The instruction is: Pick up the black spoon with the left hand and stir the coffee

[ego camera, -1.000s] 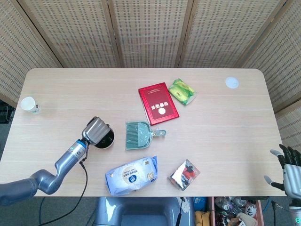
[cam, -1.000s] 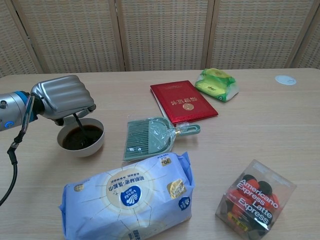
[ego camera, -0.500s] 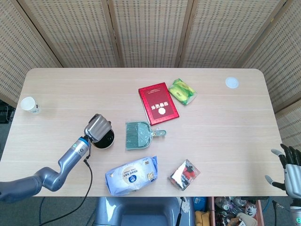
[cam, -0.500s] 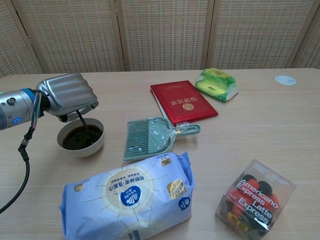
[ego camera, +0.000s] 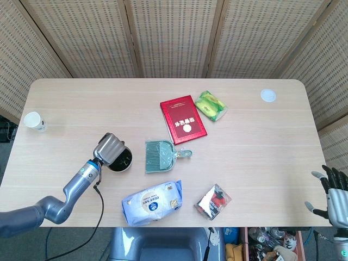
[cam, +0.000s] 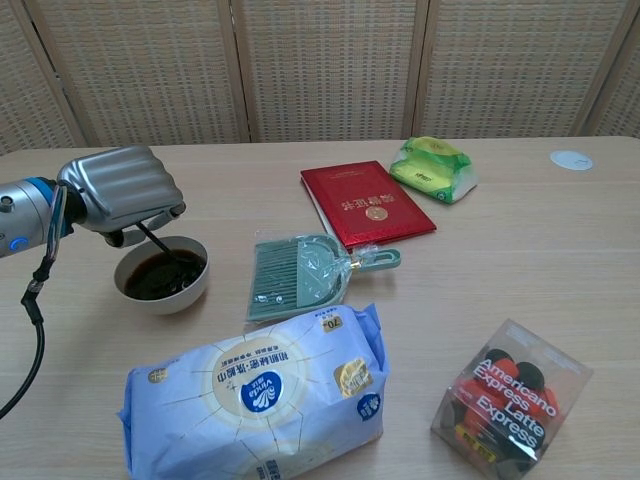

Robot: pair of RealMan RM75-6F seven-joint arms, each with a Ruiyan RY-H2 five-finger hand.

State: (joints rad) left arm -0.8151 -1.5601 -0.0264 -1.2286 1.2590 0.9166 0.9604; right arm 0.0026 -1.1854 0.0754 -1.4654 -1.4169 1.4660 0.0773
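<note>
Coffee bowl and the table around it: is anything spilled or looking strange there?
Nothing stands out. The bowl sits upright with the coffee inside it, and no drops show on the table beside it. The left hand holds the black spoon slanted into the coffee.

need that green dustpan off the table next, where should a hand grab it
Grip the green dustpan by its short handle, which sticks out toward the robot's right over bare table. Come from above on that side; the wide flat pan lies low, offering little to close on.

Left robot hand (cam: 120,189) fingers curled; right robot hand (ego camera: 335,194) fingers spread.
</note>
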